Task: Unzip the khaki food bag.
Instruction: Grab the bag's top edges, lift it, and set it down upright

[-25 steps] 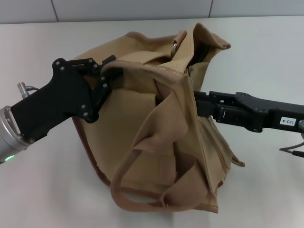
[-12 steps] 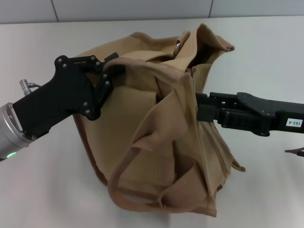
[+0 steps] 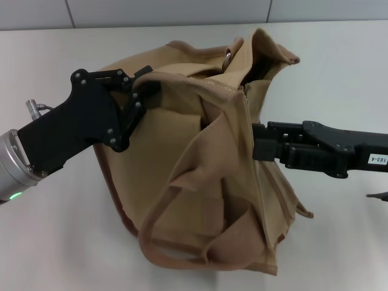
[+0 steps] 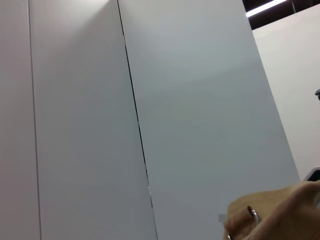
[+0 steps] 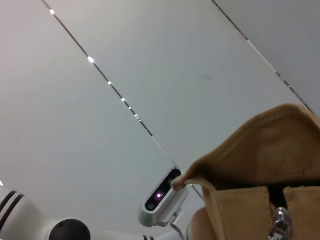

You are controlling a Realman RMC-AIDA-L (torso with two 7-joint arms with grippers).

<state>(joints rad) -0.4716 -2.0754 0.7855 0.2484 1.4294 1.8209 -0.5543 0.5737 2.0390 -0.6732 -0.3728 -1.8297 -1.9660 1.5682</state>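
Khaki food bag, boxy tan canvas tote, table centre | left gripper clamped on bag's 10 o'clock top edge | right gripper at 3 o'clock seam, grip unclear | risk: soft canvas slips, bag tips, zipper jams.

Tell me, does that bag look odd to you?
Yes. The khaki food bag is crumpled and leaning, not standing boxy: the left gripper and right gripper press in from opposite sides, and one handle droops loose in front.

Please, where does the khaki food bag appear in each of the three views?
Head view: khaki food bag fills the centre, between left gripper and right gripper.
Left wrist view: one tan corner, lower right.
Right wrist view: upper edge, lower right.
Shared landmark: its tan fabric.
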